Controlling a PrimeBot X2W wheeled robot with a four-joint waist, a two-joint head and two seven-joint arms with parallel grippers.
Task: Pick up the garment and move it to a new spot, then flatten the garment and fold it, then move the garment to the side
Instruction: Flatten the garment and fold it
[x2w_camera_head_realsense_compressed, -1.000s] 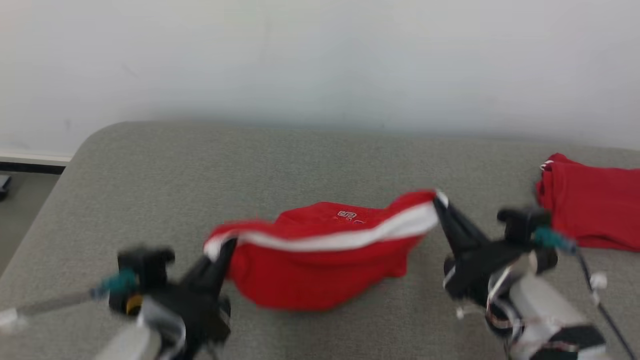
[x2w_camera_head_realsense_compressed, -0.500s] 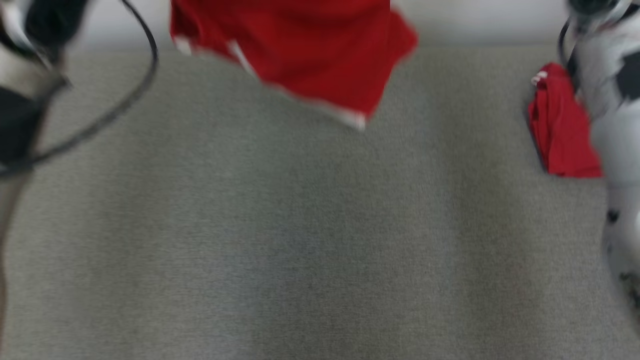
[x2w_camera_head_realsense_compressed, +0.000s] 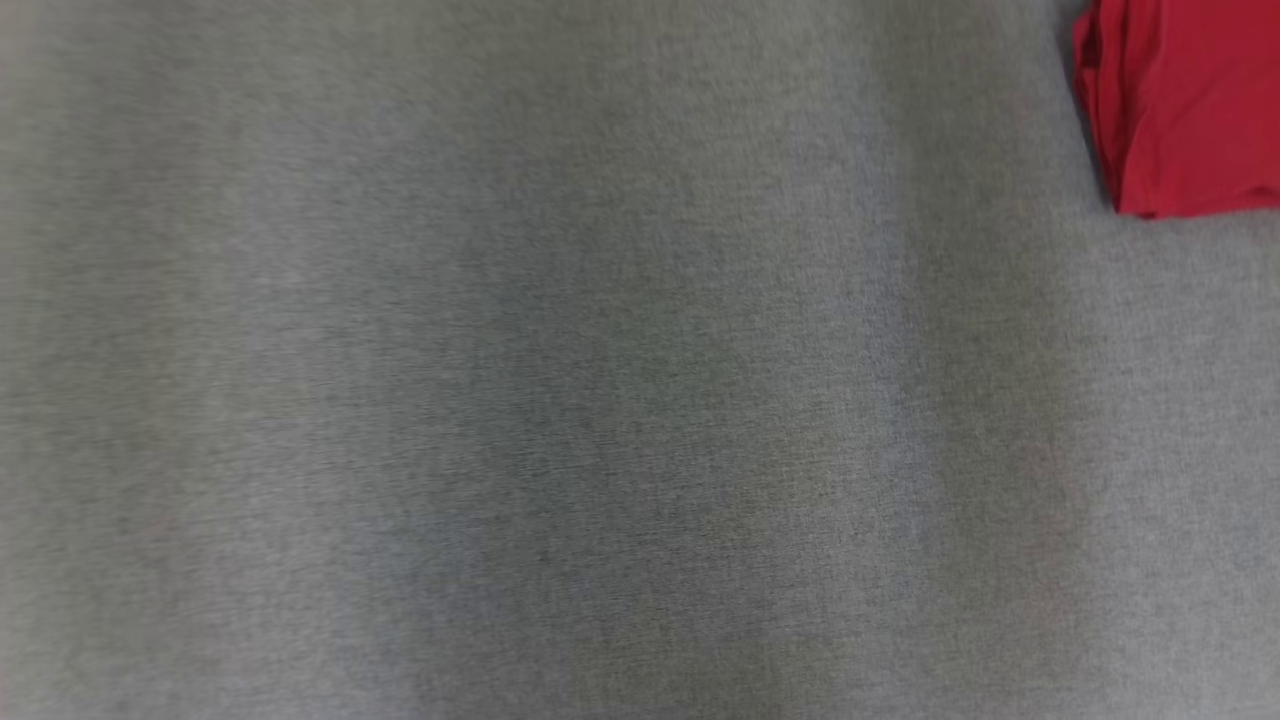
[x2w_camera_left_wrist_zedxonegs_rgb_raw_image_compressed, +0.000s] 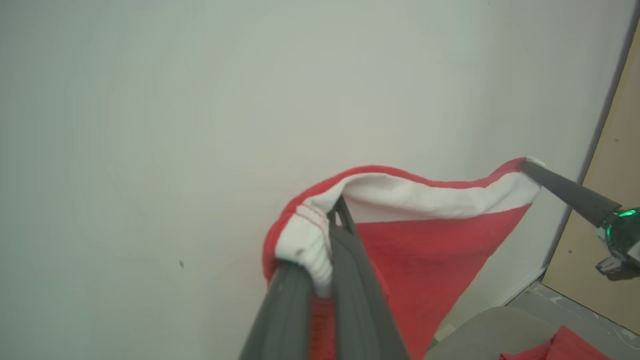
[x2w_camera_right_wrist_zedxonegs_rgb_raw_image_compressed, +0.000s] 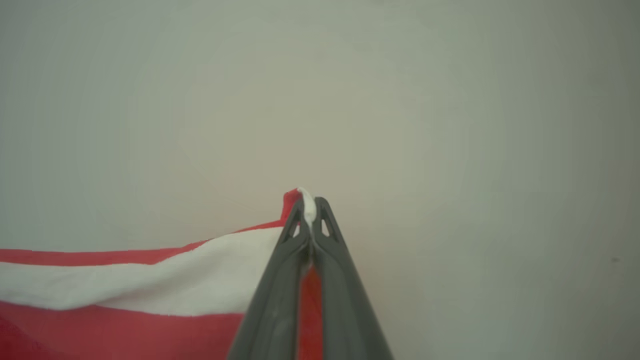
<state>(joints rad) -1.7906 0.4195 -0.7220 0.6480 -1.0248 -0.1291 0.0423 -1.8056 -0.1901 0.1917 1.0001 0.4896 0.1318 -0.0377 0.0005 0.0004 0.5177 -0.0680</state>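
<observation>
the garment (x2w_camera_left_wrist_zedxonegs_rgb_raw_image_compressed: 425, 250) is held aloft by its white waistband (x2w_camera_left_wrist_zedxonegs_rgb_raw_image_compressed: 430, 195), pinched in the closed left tool (x2w_camera_left_wrist_zedxonegs_rgb_raw_image_compressed: 325, 235) and closed right tool (x2w_camera_right_wrist_zedxonegs_rgb_raw_image_compressed: 310, 202). if either shallow pinch is shaken loose, it could be dropped crumpled onto the tabletop (x2w_camera_head_realsense_compressed: 560, 400).

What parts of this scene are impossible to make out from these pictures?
- Head view: the red cloth, cut off by the top and right edges and blurred.
- Left wrist view: lower part of the held garment, behind the left gripper and past the bottom edge.
- Right wrist view: its far end, past the left edge.
</observation>
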